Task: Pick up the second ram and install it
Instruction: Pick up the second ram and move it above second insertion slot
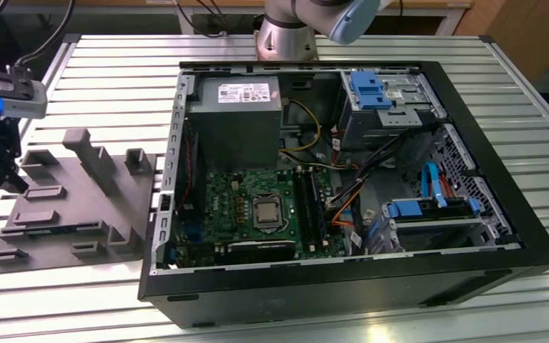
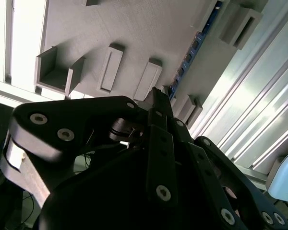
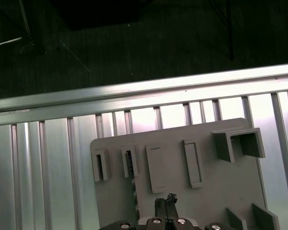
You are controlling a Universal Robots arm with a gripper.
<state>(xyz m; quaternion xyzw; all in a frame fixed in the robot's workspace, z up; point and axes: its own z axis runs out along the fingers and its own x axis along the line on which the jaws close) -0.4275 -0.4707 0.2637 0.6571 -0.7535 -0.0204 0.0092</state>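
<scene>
The second ram [image 2: 189, 57] is a slim dark green-blue stick standing on its edge in the grey fixture plate [image 2: 134, 28]. It also shows in the exterior view as a dark strip [image 1: 43, 231] near the plate's front, and in the first wrist view as a thin line [image 3: 135, 196]. My gripper [image 1: 6, 179] hangs over the plate's edge at the exterior view's left, above the ram and apart from it. In both wrist views its fingertips [image 2: 156, 93] [image 3: 165, 202] are pressed together with nothing between them.
An open computer case [image 1: 351, 286] lies in the middle of the slatted metal table [image 1: 112, 57]. Inside it are the green motherboard [image 1: 246, 193] with long black slots [image 1: 309, 207], cables and drive bays. The arm's base [image 1: 289, 36] stands behind the case.
</scene>
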